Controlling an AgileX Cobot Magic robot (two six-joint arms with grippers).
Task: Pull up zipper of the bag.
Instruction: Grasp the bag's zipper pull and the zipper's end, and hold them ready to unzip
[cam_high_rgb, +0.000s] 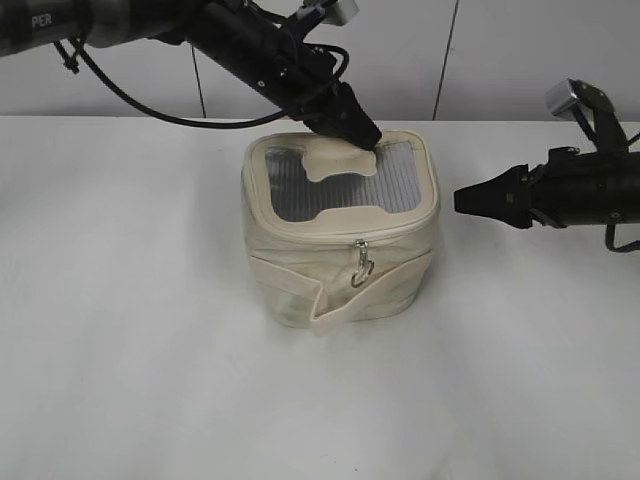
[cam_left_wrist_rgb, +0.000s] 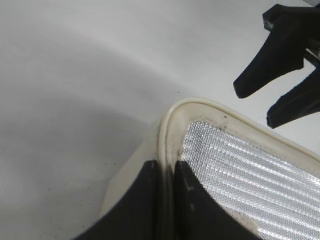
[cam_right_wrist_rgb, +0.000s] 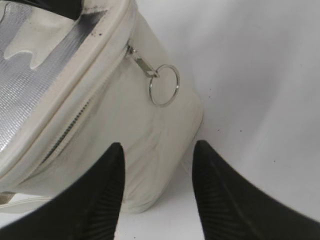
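Observation:
The cream bag (cam_high_rgb: 290, 265) stands mid-table, with a grey ribbed lid panel (cam_high_rgb: 340, 185). The zipper track runs under the lid's rim, and a silver pull tab (cam_high_rgb: 360, 265) hangs at the front. My left gripper (cam_high_rgb: 365, 135) is shut on the lid's rim at the back right corner; the left wrist view shows its jaws (cam_left_wrist_rgb: 167, 170) pinching the rim (cam_left_wrist_rgb: 200, 105). My right gripper (cam_high_rgb: 462, 198) is open and empty, just right of the bag. In the right wrist view its fingers (cam_right_wrist_rgb: 157, 150) face the bag's corner (cam_right_wrist_rgb: 130, 120), below the same pull tab with its ring (cam_right_wrist_rgb: 160, 82).
The white table (cam_high_rgb: 130, 350) extends all round the bag. A white panelled wall (cam_high_rgb: 500, 50) stands behind. The wide cream strap (cam_high_rgb: 330, 312) sticks out at the bag's lower front. The right gripper's fingers show in the left wrist view (cam_left_wrist_rgb: 280, 75).

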